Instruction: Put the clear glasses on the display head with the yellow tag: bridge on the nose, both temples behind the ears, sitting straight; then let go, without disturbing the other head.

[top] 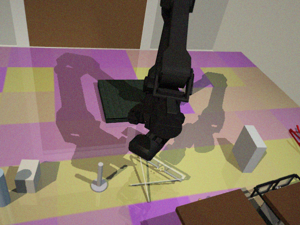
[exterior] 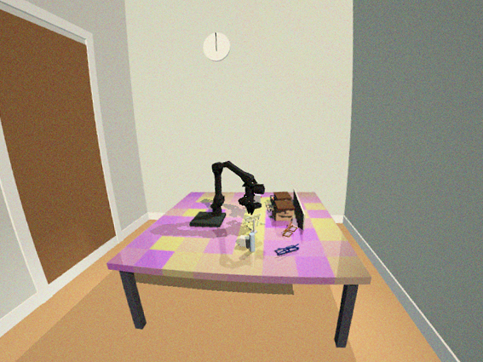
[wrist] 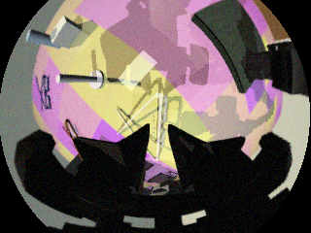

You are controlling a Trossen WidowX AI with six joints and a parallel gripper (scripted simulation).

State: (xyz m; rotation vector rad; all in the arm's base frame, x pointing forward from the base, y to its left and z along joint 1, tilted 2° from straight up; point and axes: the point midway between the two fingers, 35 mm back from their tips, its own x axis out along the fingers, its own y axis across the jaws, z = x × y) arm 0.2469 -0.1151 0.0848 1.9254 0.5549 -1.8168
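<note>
Black at the gripper (top: 148,157) (exterior: 250,212) (wrist: 158,127), with fingers a little apart on nothing, and poised over the clear glasses (top: 160,182) (exterior: 251,222) (wrist: 158,116), at about five o'clock in the top view. Might descend off-line onto such thin bars, tipping or skidding the frame. Might also knock the post (top: 100,174) (wrist: 78,78), at nine o'clock from the glasses, by swinging low.

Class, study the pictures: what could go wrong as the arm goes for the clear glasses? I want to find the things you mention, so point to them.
The end effector (wrist: 158,127) is partly open above the clear glasses (top: 170,169) (wrist: 159,126), whose thin temples are spread and crossing; closing off-centre might pinch or twist one.

The post on a round base (top: 99,175) (wrist: 80,78) stands nearby; a sideways swing might knock it.

The frame is pale against the yellow patch, so its edges could be misjudged.
</note>
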